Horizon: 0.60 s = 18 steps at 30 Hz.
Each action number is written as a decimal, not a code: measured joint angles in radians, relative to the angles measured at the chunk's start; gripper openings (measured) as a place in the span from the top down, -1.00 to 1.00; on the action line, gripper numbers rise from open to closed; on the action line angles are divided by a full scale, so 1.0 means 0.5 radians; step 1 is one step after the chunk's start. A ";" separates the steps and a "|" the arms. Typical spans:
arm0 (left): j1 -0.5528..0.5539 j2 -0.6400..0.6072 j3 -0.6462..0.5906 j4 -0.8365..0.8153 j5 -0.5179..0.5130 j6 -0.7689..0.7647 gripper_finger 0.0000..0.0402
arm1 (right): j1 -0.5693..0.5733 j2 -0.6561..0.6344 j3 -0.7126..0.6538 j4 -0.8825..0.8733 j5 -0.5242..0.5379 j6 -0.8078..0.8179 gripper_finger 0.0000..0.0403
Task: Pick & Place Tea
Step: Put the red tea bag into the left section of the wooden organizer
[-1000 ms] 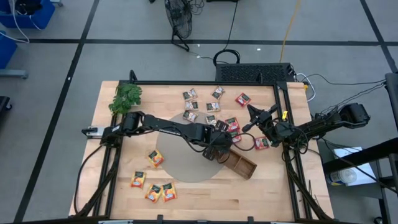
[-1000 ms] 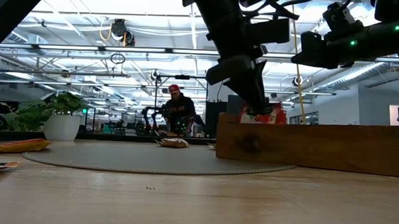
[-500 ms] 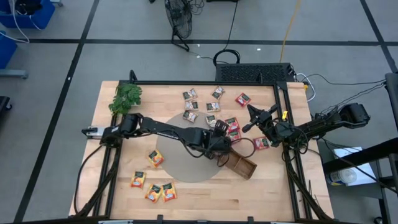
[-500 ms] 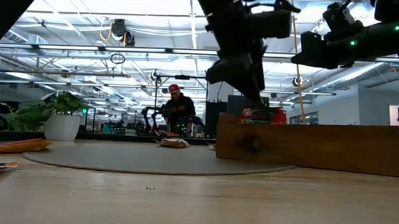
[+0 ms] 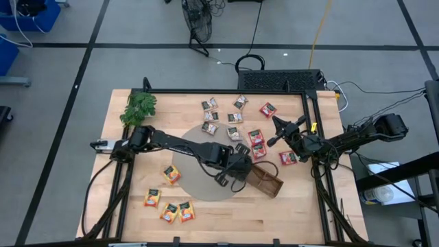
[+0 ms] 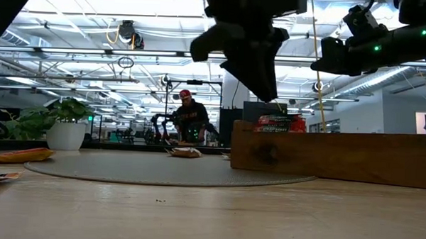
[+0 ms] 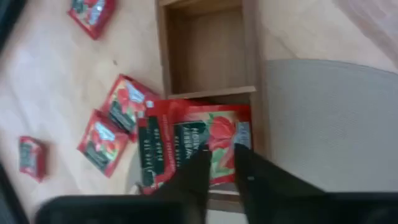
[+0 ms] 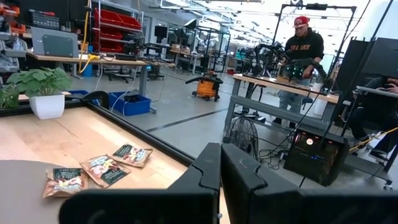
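High view: left hand (image 5: 236,175), nearly pressed together, empty, over tray (image 5: 269,184) end; red sachet (image 7: 193,146) inside.

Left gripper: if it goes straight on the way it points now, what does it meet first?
Probably the red sachet lying across the end of the wooden tray. The left gripper points down at it from above, with the fingers nearly together. The gap between them cannot be judged.
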<state>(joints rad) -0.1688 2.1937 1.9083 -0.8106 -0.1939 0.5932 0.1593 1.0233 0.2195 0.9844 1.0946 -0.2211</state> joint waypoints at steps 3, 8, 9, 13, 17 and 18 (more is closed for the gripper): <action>0.035 0.012 0.000 -0.010 0.084 -0.025 0.95 | 0.000 0.000 0.000 0.002 0.000 0.000 1.00; 0.100 0.030 0.001 0.000 0.248 -0.058 0.98 | 0.000 0.000 0.000 0.000 0.000 0.034 1.00; 0.110 0.039 0.000 -0.003 0.272 -0.065 0.98 | 0.000 0.000 0.000 0.000 0.000 0.046 1.00; 0.136 0.037 0.000 0.014 0.385 -0.091 0.98 | 0.000 0.000 0.000 -0.004 0.000 0.052 1.00; 0.137 0.039 0.000 0.024 0.402 -0.108 0.99 | 0.000 0.000 0.000 -0.005 0.000 0.053 1.00; 0.137 0.039 0.000 0.023 0.402 -0.109 0.99 | 0.000 0.000 0.000 -0.004 0.000 0.053 1.00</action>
<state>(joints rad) -0.1001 2.2131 1.9083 -0.7989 0.0071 0.5386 0.1593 1.0233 0.2195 0.9825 1.0946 -0.1944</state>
